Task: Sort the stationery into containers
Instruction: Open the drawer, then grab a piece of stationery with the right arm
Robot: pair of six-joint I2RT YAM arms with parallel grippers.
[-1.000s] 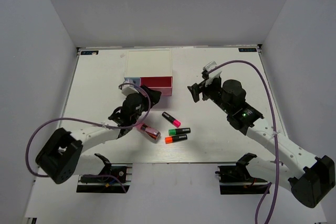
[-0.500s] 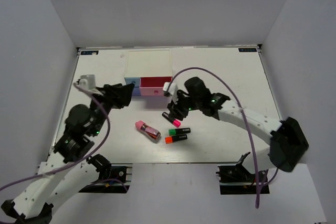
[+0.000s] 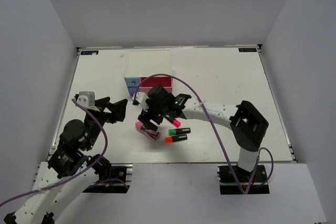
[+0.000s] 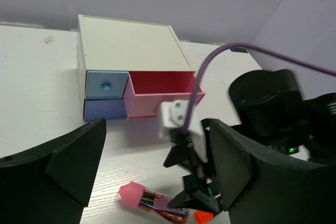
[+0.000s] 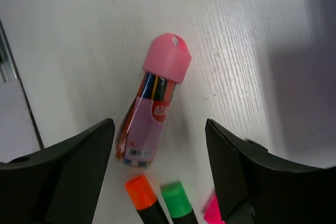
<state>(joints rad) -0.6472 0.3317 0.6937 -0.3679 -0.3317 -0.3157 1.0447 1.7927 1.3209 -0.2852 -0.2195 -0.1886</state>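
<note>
The pink-capped oblong block (image 3: 147,130) lies on the table with dark-red contents showing (image 5: 152,103). My right gripper (image 3: 149,124) hovers just above it, open, with the block lying between and below the fingers (image 5: 160,150). Three short black markers lie just right of the block: pink-ended (image 3: 175,121), green-ended (image 3: 179,130) and orange-ended (image 3: 176,139). My left gripper (image 3: 111,107) is open and empty, pulled back to the left, looking toward the drawers (image 4: 152,171). On the white-topped drawer unit (image 3: 148,65), the pink drawer (image 4: 160,90) stands open. The light blue drawer (image 4: 105,85) and periwinkle drawer (image 4: 105,109) are shut.
The right arm (image 3: 210,111) stretches across the table's middle, its purple cable arching over it. Grey walls enclose the table on three sides. Both arm bases sit at the near edge.
My right arm has swept from the right side across to above the pink block. My left arm has drawn back from the open pink drawer to the left. Both grippers narrowed, then reopened.
</note>
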